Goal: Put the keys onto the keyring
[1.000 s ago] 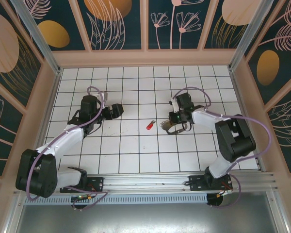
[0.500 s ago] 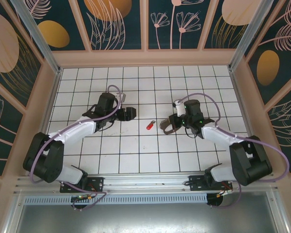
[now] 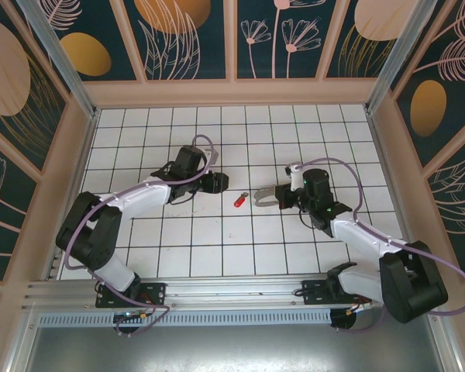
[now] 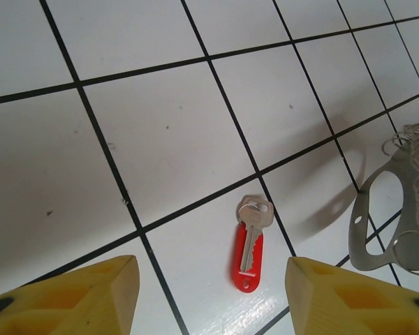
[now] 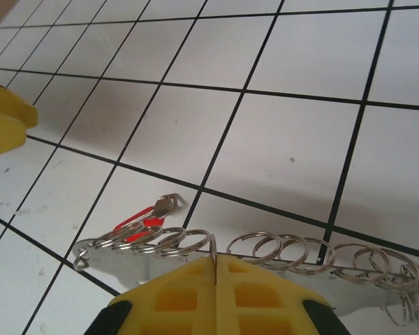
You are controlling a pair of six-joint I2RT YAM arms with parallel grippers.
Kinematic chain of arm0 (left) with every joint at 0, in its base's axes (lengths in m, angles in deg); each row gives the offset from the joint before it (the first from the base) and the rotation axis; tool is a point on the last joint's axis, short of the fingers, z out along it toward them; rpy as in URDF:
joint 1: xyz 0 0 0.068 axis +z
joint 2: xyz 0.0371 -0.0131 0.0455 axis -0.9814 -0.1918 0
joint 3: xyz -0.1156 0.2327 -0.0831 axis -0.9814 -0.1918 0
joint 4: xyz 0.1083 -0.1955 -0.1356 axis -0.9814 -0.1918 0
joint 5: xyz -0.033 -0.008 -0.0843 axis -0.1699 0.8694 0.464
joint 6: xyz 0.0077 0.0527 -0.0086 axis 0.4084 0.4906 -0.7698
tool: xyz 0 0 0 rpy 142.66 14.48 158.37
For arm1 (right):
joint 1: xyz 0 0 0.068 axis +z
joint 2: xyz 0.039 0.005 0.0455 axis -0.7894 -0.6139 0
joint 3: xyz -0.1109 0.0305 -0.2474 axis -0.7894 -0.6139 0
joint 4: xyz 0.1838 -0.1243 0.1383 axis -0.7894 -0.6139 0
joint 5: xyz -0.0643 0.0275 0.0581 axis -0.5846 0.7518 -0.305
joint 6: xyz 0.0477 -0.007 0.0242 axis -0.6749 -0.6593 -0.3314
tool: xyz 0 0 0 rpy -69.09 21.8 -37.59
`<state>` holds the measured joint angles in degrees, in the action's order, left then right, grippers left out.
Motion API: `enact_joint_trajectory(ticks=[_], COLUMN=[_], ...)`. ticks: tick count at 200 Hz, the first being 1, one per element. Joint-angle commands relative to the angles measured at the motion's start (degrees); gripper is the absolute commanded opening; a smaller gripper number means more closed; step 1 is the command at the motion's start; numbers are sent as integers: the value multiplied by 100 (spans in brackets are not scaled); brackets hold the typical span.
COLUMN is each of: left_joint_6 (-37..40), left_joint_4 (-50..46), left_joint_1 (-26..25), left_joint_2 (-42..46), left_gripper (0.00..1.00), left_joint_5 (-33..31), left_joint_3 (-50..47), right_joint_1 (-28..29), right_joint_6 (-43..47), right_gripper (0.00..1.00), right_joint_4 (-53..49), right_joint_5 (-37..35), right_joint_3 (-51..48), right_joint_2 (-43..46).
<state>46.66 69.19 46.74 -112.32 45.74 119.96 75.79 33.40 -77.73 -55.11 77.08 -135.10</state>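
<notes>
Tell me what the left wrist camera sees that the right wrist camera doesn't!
Left wrist view: the whole red key, silver blade and all, lying free ahead of the open left pincer. Right wrist view: the right pincer shut on the keyring, its row of wire rings up close. Both: the red key, the keyring and the white tiled floor.

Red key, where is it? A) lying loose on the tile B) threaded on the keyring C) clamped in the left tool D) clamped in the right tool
A: the red key lies flat on the white tile, ahead of the open left tool and untouched, apart from the keyring that the right tool is shut on.
</notes>
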Motion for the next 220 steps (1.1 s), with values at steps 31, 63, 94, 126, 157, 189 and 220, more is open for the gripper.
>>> enact_joint_trajectory(ticks=[31,63,94,126,157,189,220], left_joint_6=[281,429,570,615,615,653,645], left_joint_4=[-337,-538,-757,-904,-963,-1215,-1342], left_joint_1=[-513,-755,-1006,-1159,-1233,-1387,-1427], left_joint_2=[-696,-1039,-1367,-1628,-1846,-2120,-2255], left_gripper=[51,49,50,51,53,53,50], left_joint_5=[-447,-617,-862,-1107,-1279,-1628,-1877], left_joint_3=[652,1030,1315,1519,1677,1951,1997], right_joint_1=[-11,-10,-10,-11,-11,-12,-18], right_joint_6=[-561,-725,-805,-897,-965,-937,-922], right_gripper=[0,0,0,0,0,0,0], right_joint_4=[125,9,36,-35,-59,-96,-103], right_joint_5=[-417,-530,-538,-578,-634,-650,-678], right_joint_3=[-248,-282,-384,-441,-512,-508,-503], right_joint_2=[678,857,938,1068,1270,1280,1301])
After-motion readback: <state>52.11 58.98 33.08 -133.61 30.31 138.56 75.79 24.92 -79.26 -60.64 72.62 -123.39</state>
